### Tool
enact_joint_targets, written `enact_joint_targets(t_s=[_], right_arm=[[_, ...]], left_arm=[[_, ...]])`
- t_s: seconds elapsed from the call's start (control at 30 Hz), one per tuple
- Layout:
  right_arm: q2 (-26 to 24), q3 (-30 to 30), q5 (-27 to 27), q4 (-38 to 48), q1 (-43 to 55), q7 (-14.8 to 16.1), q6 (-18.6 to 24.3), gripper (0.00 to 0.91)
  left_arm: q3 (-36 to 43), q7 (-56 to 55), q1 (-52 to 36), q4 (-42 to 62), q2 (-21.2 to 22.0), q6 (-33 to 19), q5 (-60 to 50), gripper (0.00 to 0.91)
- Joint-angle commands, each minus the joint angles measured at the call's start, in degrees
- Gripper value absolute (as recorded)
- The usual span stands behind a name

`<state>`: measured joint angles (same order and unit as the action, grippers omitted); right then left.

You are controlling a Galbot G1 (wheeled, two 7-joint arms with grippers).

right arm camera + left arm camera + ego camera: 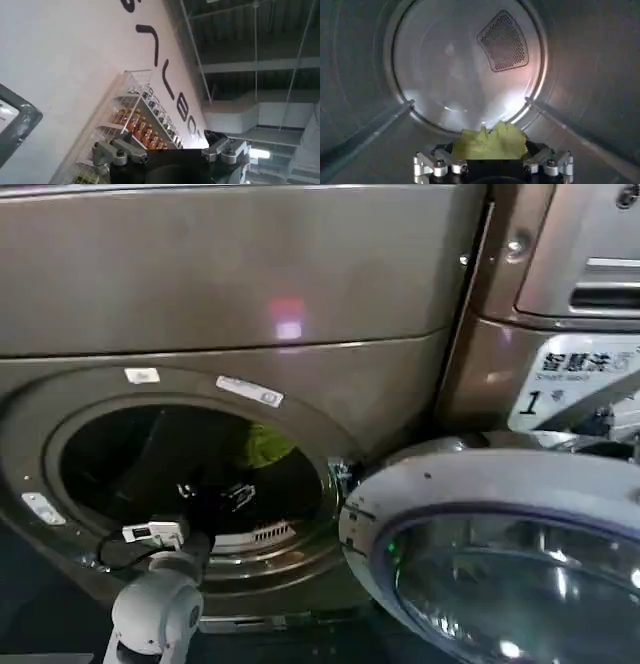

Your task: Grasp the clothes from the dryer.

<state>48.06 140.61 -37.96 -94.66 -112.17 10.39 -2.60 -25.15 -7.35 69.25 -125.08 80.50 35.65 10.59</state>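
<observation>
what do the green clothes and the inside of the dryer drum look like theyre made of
The clothes: soft matte fabric, probably thin cloth, judging by the crumpled folds. The dryer drum: likely brushed or stainless metal, with a dull grey sheen, glare on the back wall and a perforated vent panel.

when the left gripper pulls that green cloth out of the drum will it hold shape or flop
Likely floppy: the clothes sit bunched and creased by the left gripper inside the dryer. Probably light, being small against the drum. It may drag or snag on the porthole rim.
</observation>
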Motion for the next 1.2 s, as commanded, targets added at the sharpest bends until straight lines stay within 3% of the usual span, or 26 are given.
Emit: enact_joint_targets(t_s=[0.03, 0.7, 1.2], right_arm=[[0.5, 1.4, 0.4, -0.2, -0.5, 0.1, -0.1, 0.907], [1.5, 3.0, 0.1, -1.4, -1.5, 0.1, 0.3, 0.907], [1.5, 4.3, -0.2, -1.4, -2.8, 0.3, 0.3, 0.907]], left_arm=[[0.1, 0.0, 0.0, 0.0, -0.1, -0.1, 0.1, 0.907], [-0.3, 0.1, -1.4, 0.8, -0.1, -0.2, 0.4, 0.907], [2.2, -0.4, -15.1, 15.0, -1.3, -2.6, 1.6, 0.907]])
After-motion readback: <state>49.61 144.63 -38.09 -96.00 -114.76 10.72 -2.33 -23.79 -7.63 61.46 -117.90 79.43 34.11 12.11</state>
